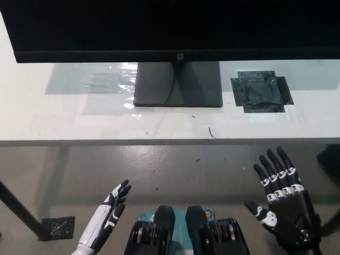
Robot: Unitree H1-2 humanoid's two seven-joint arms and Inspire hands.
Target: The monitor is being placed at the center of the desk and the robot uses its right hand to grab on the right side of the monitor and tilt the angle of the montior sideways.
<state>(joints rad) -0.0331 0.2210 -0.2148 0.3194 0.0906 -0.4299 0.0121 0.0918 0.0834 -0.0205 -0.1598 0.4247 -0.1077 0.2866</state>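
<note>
both hands low, fingers spread: right hand (284, 204), left hand (109, 215).

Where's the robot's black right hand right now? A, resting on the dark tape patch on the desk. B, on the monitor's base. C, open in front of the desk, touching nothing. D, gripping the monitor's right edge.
C: the right hand hangs open below the desk edge, clear of the monitor.
</note>
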